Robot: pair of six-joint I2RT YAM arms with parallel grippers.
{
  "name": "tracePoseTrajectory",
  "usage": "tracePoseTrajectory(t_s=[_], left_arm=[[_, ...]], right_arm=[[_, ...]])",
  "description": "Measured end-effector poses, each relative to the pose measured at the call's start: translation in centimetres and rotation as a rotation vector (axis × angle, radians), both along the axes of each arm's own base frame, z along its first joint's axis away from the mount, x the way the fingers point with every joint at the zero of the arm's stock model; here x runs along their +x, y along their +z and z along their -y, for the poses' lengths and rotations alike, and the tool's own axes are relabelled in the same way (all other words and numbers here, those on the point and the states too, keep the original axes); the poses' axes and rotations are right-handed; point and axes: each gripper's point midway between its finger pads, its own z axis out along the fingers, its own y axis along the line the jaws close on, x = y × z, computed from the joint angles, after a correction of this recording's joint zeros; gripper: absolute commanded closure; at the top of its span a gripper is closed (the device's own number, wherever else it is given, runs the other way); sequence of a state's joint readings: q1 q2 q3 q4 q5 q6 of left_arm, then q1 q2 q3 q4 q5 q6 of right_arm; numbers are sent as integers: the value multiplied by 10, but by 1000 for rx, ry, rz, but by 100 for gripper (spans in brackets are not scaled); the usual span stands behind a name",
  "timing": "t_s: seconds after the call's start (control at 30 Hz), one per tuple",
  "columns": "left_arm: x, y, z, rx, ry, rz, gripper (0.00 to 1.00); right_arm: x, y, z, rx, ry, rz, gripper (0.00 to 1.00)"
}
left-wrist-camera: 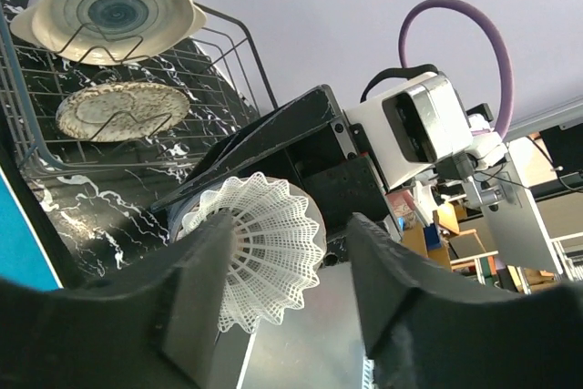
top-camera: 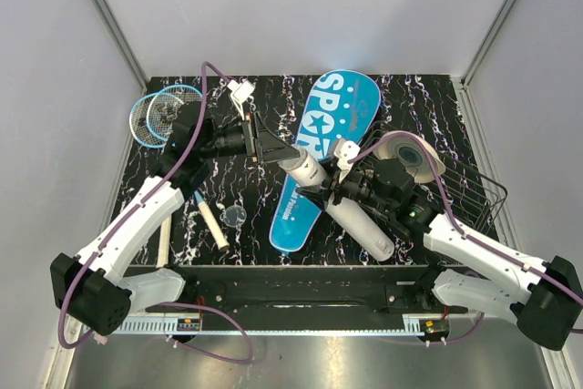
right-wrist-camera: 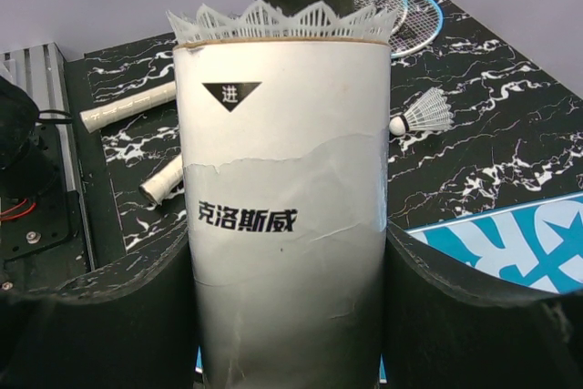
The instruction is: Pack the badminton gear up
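Note:
The long white tube point(top-camera: 351, 211) lies slanted over the blue "SPORT" cover point(top-camera: 323, 125), and my right gripper point(top-camera: 339, 187) is shut on it. In the right wrist view the tube point(right-wrist-camera: 282, 225) fills the space between the fingers. A white mesh shuttlecock point(right-wrist-camera: 282, 20) sticks out of the tube's mouth. My left gripper point(top-camera: 273, 150) is at that mouth with its jaws open. Its left finger point(left-wrist-camera: 196, 289) is against the shuttlecock's skirt point(left-wrist-camera: 269, 248) and the right finger stands apart. Another shuttlecock point(top-camera: 235, 216) lies on the table. Two light-blue rackets point(top-camera: 164, 114) lie at the back left.
A black wire basket point(top-camera: 478, 193) stands at the right edge, holding round discs point(top-camera: 410, 157). The rackets' white handles point(top-camera: 211, 225) reach toward the near left edge. The table is black marble-patterned, with white walls round it.

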State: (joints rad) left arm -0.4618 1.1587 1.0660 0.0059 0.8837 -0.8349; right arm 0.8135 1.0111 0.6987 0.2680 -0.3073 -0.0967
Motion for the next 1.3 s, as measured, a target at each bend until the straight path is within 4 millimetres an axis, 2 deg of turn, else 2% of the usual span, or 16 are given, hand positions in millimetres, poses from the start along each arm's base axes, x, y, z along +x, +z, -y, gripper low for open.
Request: tracePoseTrajectory(t_s=[0.07, 0.17, 0.33, 0.5, 0.7, 0.97, 1.1, 1.23, 1.3], left_arm=[[0, 1, 1, -12, -3, -1, 32], [-1, 5, 1, -27, -10, 9, 28], [-3, 5, 3, -34, -37, 8, 27], [-5, -6, 12, -17, -73, -30, 24], [-17, -8, 24, -61, -120, -12, 21], [-18, -10, 25, -30, -129, -11, 17], [-13, -3, 16, 22, -110, 22, 16], [10, 7, -15, 37, 3, 67, 18], [24, 10, -34, 44, 83, 79, 26]], right_arm=[[0, 0, 0, 1, 0, 0, 74], [-1, 1, 1, 2, 1, 1, 74], [-1, 1, 1, 2, 1, 1, 75], [-1, -1, 1, -2, 0, -3, 74], [-3, -7, 1, -18, 6, -18, 75], [-3, -10, 2, -26, 5, -25, 74], [-3, -9, 1, -22, 8, -21, 74], [-3, -9, 1, -23, 10, -22, 74], [-4, -10, 1, -24, 14, -23, 74]])
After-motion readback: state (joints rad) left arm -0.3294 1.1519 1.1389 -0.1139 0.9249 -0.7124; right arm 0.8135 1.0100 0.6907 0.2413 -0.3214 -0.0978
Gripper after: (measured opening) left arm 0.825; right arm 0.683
